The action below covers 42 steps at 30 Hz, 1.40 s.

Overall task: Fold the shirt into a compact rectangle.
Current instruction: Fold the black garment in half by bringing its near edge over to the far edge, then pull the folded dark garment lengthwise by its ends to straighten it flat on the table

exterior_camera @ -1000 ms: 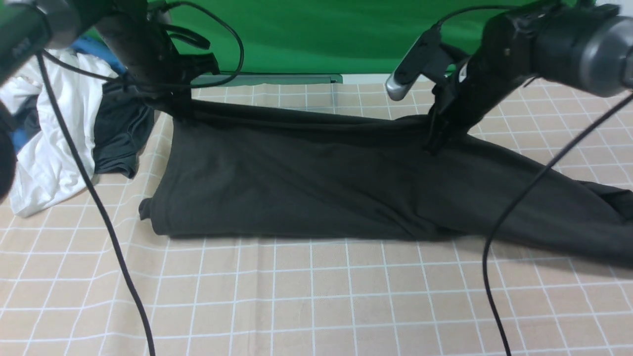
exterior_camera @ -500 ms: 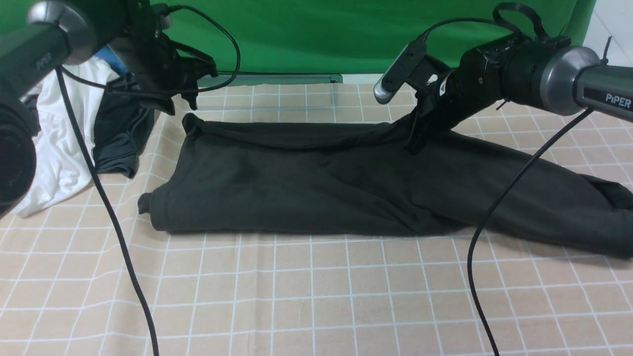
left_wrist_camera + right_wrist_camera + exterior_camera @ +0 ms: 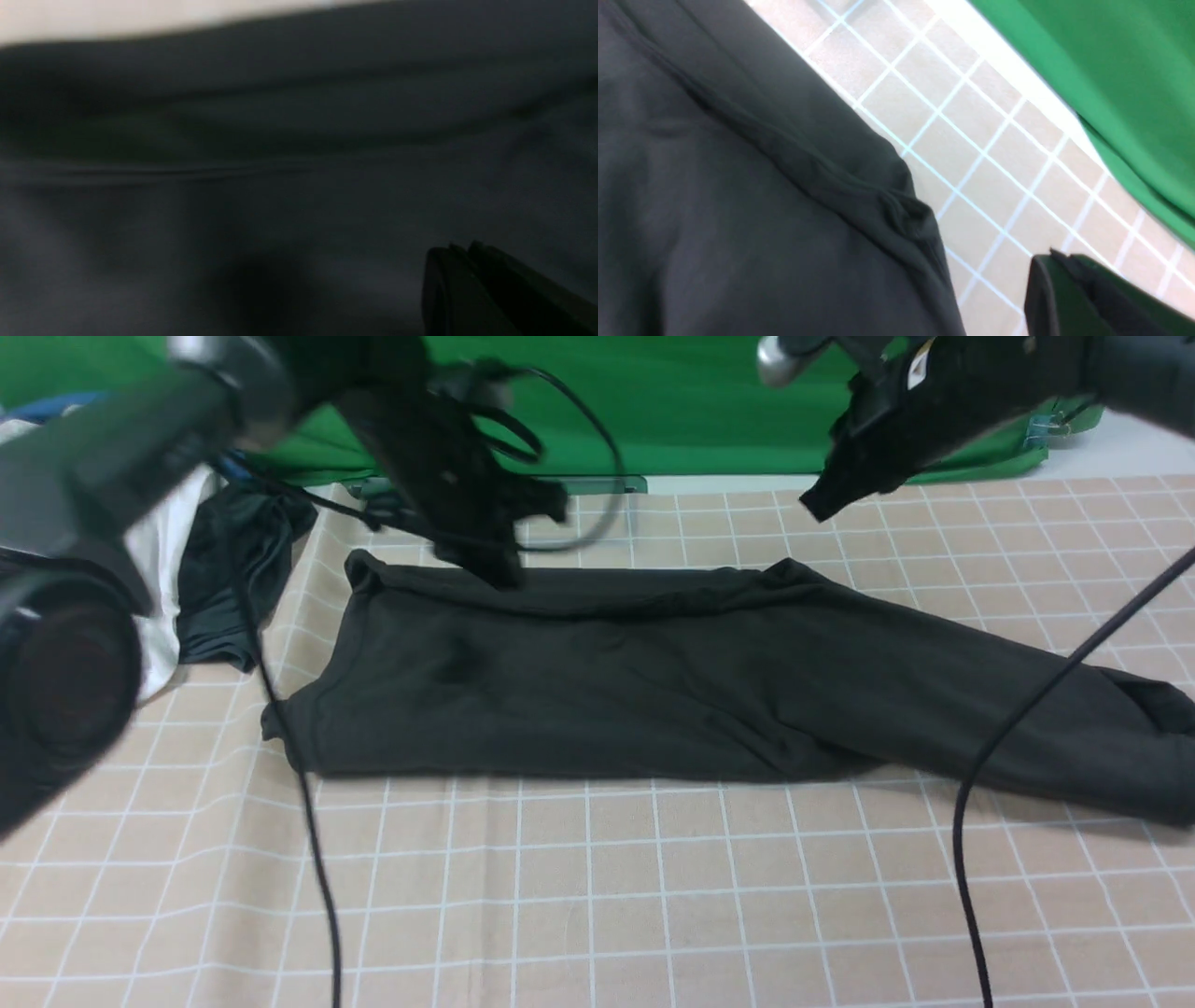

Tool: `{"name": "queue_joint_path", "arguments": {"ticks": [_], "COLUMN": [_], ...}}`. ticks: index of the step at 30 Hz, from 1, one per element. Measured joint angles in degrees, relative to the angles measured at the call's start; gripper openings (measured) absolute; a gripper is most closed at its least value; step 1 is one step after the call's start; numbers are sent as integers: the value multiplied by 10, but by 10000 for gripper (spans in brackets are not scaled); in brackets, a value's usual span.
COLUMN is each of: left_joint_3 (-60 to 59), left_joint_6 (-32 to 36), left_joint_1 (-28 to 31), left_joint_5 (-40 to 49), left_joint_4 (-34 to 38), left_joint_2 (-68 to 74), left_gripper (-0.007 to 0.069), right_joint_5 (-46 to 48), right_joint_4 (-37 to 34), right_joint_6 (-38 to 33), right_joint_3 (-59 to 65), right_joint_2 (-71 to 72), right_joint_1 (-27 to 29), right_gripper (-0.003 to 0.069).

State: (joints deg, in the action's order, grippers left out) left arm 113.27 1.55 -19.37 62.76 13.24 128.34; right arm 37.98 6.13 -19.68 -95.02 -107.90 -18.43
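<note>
Beige tablecloth (image 3: 597, 896) ruled in a white grid, covering the work surface; green backdrop (image 3: 691, 411) standing along its far edge; at far left, a white garment (image 3: 161, 588) and a dark grey garment (image 3: 224, 579) heaped together on the cloth

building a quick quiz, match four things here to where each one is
1 black cotton shirt
2 left hand
3 right hand
4 heap of white and dark grey garments

a raised in the air, touching nothing
b laid out on the checked beige tablecloth
c piled at the far left
d low at the shirt's far edge

Pairs: 1-b; 2-d; 3-a; 4-c
</note>
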Motion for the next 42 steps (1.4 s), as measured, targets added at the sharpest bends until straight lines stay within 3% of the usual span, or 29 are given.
{"name": "queue_joint_path", "arguments": {"ticks": [7, 16, 19, 23, 26, 33, 34, 38, 42], "left_joint_3": [0, 1, 5, 52, 99, 118, 113, 68, -12], "left_joint_6": [5, 0, -15, -24, 26, 79, 80, 75, 74], "left_joint_1": [-37, -11, 6, 43, 62, 53, 43, 20, 2], "left_joint_5": [-88, -293, -320, -245, -130, 40, 57, 65, 71], "left_joint_4": [-3, 0, 10, 65, 106, 86, 69, 57, 50], "left_joint_2": [70, 97, 101, 102, 93, 32, 17, -13, -29], "left_gripper": [17, 19, 19, 19, 19, 19, 19, 19, 19], "right_joint_5": [69, 180, 220, 288, 309, 311, 301, 256, 223], "right_joint_4": [0, -4, -4, 3, 4, -8, -31, -98, -130], "right_joint_6": [13, 19, 19, 20, 32, 81, 90, 89, 78], "right_joint_3": [0, 0, 0, 0, 6, 82, 115, 167, 189], "right_joint_2": [38, 93, 114, 141, 150, 152, 152, 142, 106], "right_joint_1": [23, 24, 24, 24, 41, 158, 208, 278, 308], "right_gripper": [38, 38, 38, 38, 38, 41, 59, 162, 295]}}
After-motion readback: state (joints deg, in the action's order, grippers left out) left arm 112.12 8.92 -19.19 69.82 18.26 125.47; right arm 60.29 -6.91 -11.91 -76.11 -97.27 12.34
